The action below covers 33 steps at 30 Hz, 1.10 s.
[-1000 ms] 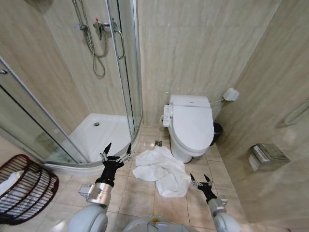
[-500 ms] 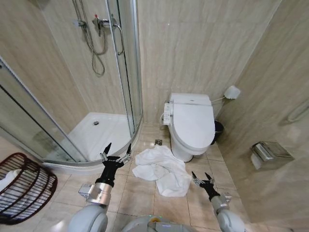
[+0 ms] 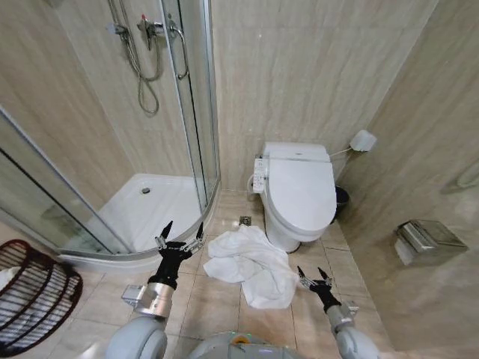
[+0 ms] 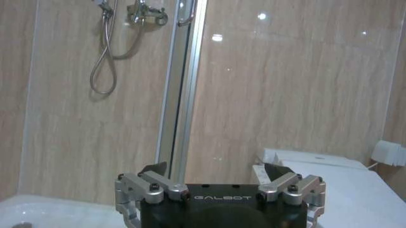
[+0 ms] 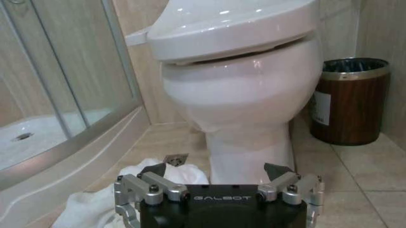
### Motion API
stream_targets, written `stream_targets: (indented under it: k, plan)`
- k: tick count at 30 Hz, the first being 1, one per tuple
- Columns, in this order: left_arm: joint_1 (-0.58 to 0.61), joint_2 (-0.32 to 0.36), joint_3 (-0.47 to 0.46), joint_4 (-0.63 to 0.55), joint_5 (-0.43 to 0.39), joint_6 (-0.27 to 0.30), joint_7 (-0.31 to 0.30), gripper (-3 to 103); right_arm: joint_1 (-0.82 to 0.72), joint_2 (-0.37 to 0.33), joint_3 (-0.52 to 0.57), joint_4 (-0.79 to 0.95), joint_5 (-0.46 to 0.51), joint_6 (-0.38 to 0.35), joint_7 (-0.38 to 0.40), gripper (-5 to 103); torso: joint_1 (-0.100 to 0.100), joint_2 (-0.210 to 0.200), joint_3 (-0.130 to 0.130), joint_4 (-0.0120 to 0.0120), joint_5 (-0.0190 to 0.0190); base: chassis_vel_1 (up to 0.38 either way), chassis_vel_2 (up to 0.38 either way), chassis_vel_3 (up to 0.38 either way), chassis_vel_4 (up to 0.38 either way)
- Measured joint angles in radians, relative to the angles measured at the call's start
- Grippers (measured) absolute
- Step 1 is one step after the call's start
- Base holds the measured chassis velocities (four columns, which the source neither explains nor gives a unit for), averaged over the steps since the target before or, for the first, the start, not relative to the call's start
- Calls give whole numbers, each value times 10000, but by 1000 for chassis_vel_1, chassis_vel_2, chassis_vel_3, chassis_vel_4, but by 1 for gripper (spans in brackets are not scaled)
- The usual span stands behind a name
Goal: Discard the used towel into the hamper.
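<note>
Head view shows both sets of fingers spread and holding nothing: the left gripper (image 3: 178, 243) hangs just off the near-left edge of the crumpled white towel (image 3: 248, 263), the right gripper (image 3: 315, 280) just off its near-right corner. Taking the towel as landmark, the toilet (image 3: 298, 191) stands behind it and to the right, and the shower tray (image 3: 153, 206) behind and left. The hamper (image 3: 34, 295) sits well to the towel's left, and over the last second it has slid toward the picture's edge as the robot edged closer; the grasp is not yet begun.
</note>
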Motion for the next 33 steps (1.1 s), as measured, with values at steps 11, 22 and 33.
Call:
stream_targets:
  k: [11, 22, 33]
  plan:
    - [0, 0, 0, 0, 0, 0, 0, 100, 0, 4, 138, -147, 157, 244, 72, 100, -166, -389, -224, 2, -1, 0, 0, 0, 0]
    - [0, 0, 0, 0, 0, 0, 0, 100, 58, 208, 154, -122, -68, 279, 176, 100, -336, -835, -496, 1, -1, 0, 0, 0, 0]
    - [0, 0, 0, 0, 0, 0, 0, 100, 390, 199, 101, -1002, 317, -79, -106, 100, -504, -1271, -766, 1, 2, 0, 0, 0, 0]
